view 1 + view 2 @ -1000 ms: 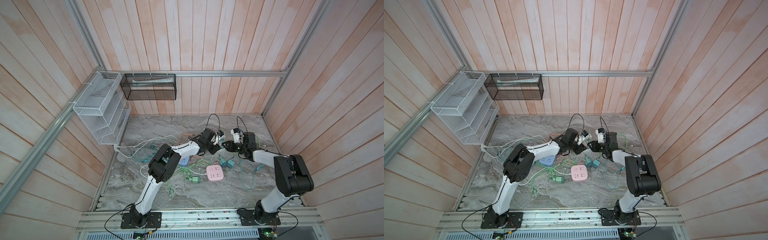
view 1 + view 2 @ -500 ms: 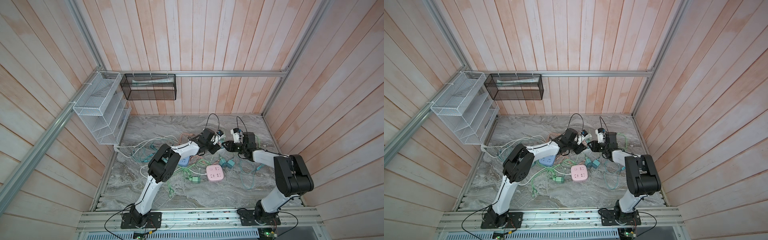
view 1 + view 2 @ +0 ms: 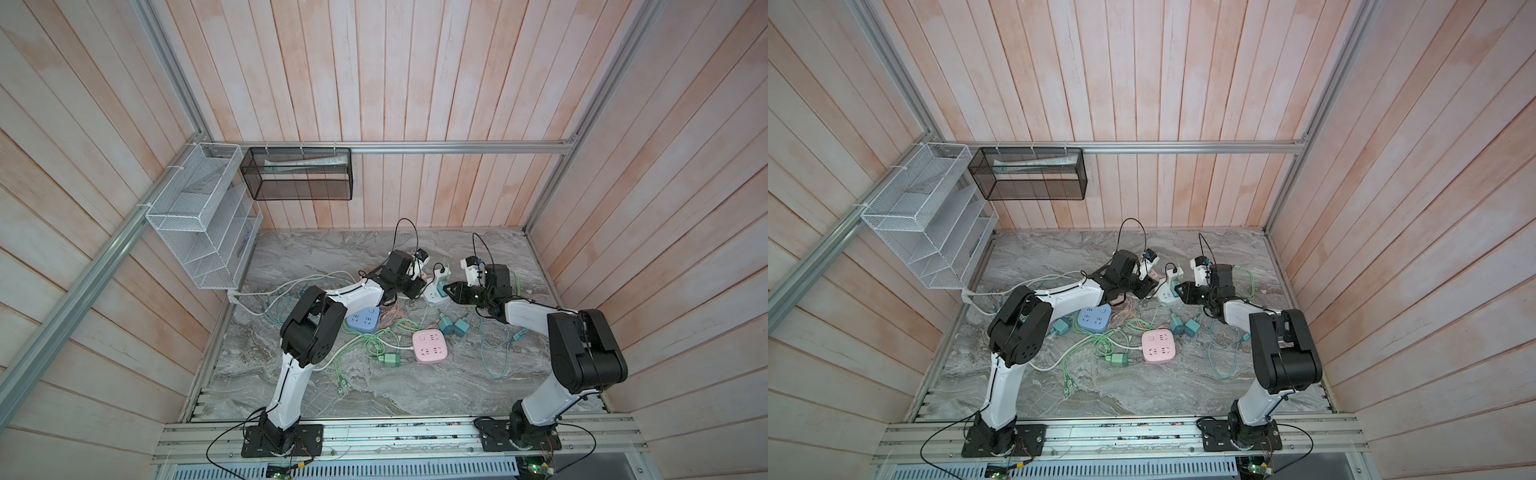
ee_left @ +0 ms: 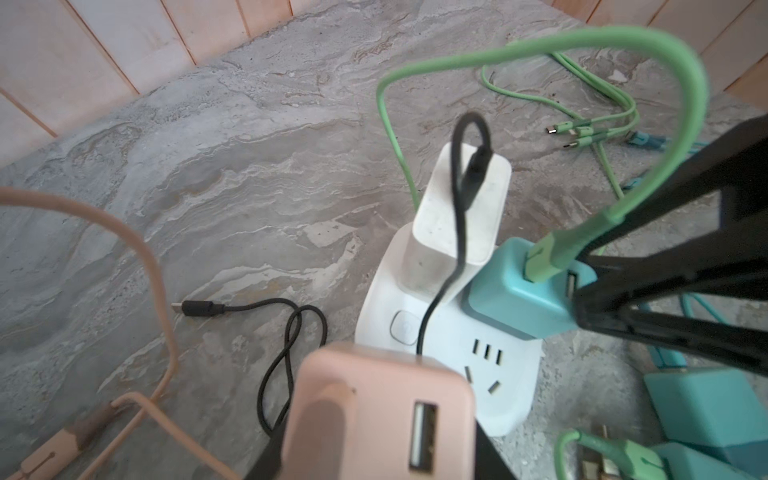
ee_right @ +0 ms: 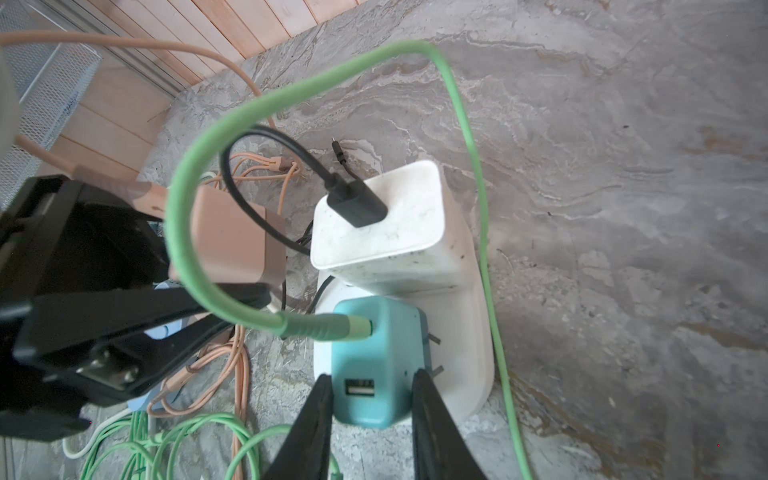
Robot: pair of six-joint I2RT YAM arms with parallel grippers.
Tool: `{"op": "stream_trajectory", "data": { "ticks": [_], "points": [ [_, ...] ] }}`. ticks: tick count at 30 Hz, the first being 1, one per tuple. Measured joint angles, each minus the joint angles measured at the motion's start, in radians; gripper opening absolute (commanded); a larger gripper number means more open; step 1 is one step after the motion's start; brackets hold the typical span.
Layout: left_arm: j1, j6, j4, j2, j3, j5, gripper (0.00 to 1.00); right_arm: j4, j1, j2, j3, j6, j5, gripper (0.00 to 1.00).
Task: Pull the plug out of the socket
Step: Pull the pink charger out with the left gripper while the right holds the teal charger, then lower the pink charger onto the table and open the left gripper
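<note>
A pink power cube lies nearest the arm bases, well short of the white socket. At the socket's near end the right gripper pinches the teal plug, which sits tilted on the socket's face with its pins showing. Just beside the socket, the left gripper clamps a pink plug. A white charger stands on the socket's far end.

The left gripper and right gripper flank the white socket with its upright white charger.
</note>
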Motion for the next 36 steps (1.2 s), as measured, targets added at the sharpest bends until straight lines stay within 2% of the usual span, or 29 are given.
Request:
{"op": "stream_trajectory", "data": {
  "ticks": [10, 16, 21, 23, 26, 31, 36],
  "points": [
    [0.059, -0.107, 0.029, -0.013, -0.067, 0.030, 0.15, 0.000, 0.000, 0.000, 0.000, 0.000, 0.001, 0.29],
    [0.097, -0.166, 0.025, -0.013, -0.066, 0.050, 0.25, -0.001, 0.001, -0.001, 0.000, 0.000, 0.003, 0.31],
    [0.100, -0.193, -0.010, -0.012, -0.057, 0.053, 0.44, -0.021, 0.002, -0.005, -0.003, 0.000, 0.004, 0.35],
    [0.099, -0.200, -0.026, -0.010, -0.045, 0.053, 0.46, -0.037, 0.002, -0.007, -0.010, -0.001, 0.004, 0.37],
    [0.098, -0.211, -0.045, -0.010, -0.026, 0.053, 0.55, -0.062, 0.002, -0.009, -0.017, -0.007, 0.014, 0.39],
    [0.098, -0.224, -0.057, -0.010, -0.006, 0.053, 0.63, -0.081, 0.003, -0.031, -0.024, -0.019, 0.030, 0.40],
    [0.098, -0.230, -0.077, -0.010, 0.006, 0.053, 0.64, -0.090, 0.023, -0.041, -0.024, -0.044, 0.063, 0.42]
  ]
}}
